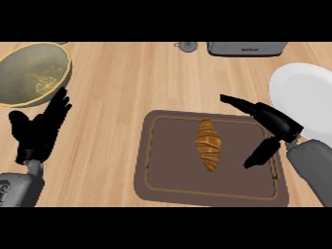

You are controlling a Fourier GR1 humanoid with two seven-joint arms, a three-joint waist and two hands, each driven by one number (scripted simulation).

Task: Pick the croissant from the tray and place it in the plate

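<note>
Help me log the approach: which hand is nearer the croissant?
The right hand. It hangs open just right of the croissant, over the tray's right edge. The left hand rests open far to the left, off the tray, beside the bowl.

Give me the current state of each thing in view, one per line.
croissant: lying on the tray, not held.
tray: flat on the counter.
plate: nothing on it.
bowl: upright, a lemon half in it.
right hand: open, beside the croissant.
left hand: open, resting.
</note>
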